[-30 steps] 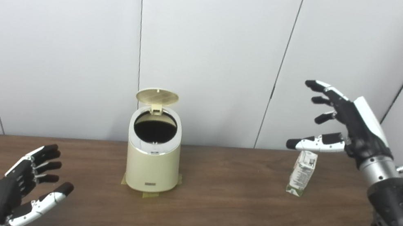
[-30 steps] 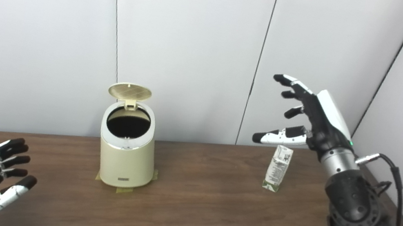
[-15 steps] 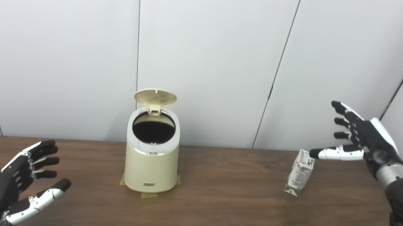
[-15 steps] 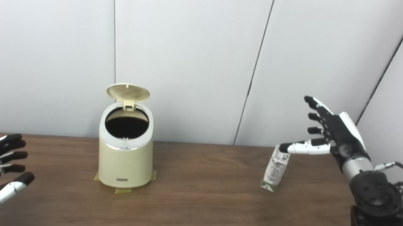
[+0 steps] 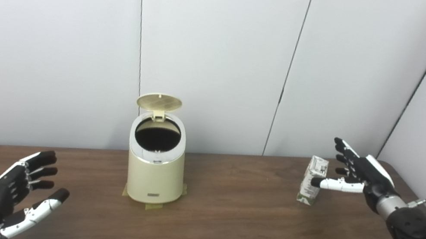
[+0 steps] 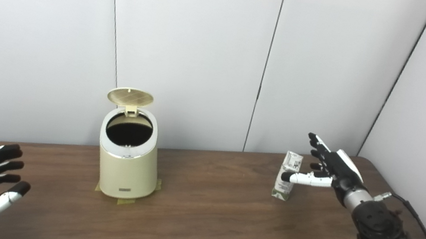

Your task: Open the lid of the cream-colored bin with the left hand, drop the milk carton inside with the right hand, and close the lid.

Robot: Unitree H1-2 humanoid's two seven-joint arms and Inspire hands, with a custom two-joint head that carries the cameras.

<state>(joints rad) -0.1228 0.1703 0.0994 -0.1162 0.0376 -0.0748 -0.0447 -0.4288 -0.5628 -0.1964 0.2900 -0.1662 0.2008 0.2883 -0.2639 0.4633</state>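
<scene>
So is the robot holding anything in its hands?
Nothing yet. The right hand is open beside the small standing milk carton; the left hand is open too.

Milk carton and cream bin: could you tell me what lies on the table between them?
Nothing: between the cream bin and the milk carton both eye views show only bare wooden table.

Both views look from head height, forward and slightly down over the worktop (image 5: 219, 234) toward a white panelled wall (image 5: 216, 50), at middling range. The right eye view sits a little to the right, so the bin (image 6: 127, 161) and carton (image 6: 285, 180) lie further left in it. Both share nearly the whole scene.
</scene>
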